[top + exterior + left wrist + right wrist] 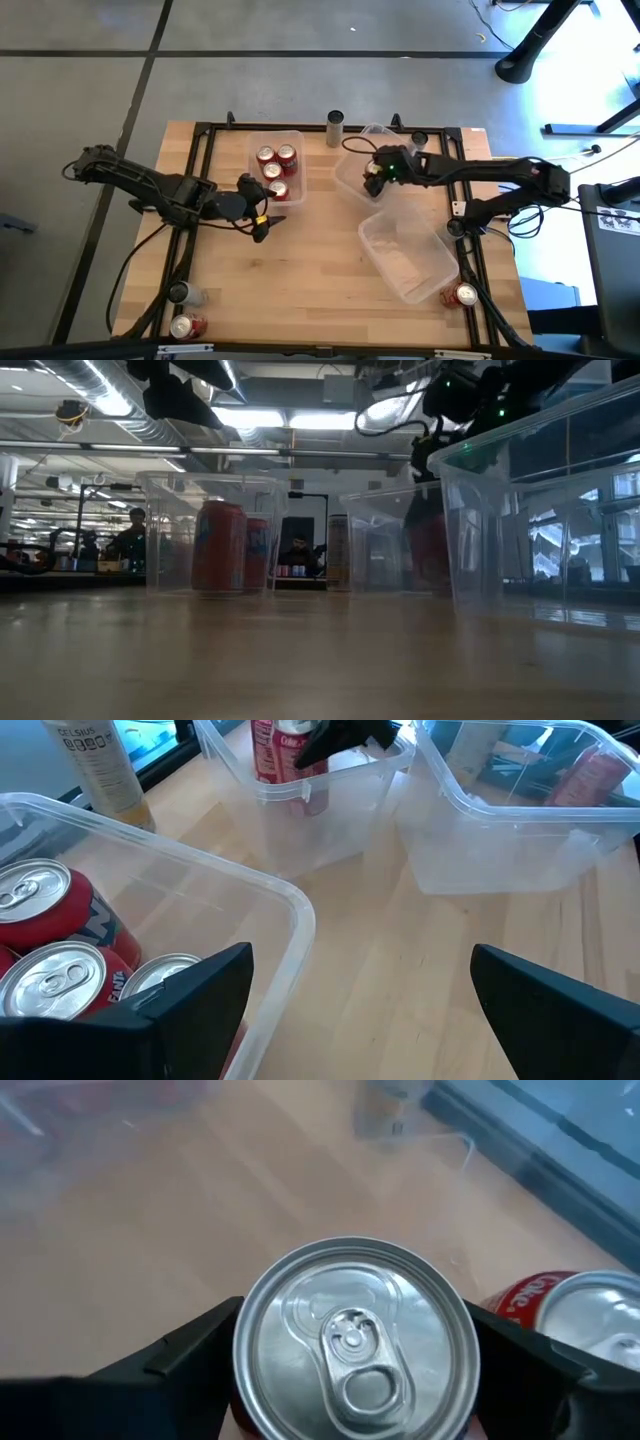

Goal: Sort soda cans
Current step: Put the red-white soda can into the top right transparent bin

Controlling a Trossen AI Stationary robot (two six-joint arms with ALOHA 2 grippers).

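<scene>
The right gripper (372, 177) is hovering over the middle clear bin (352, 178), its fingers (175, 1352) flanking a red soda can (352, 1352), spread slightly wider than it. The left gripper (262, 221), fingers wide apart and holding nothing, is sitting beside the bin of red cans (277, 168).

Grey floor (90, 90) with dark seams; ceiling strip lights (290, 420); seated person (298, 552) beyond the table.
</scene>
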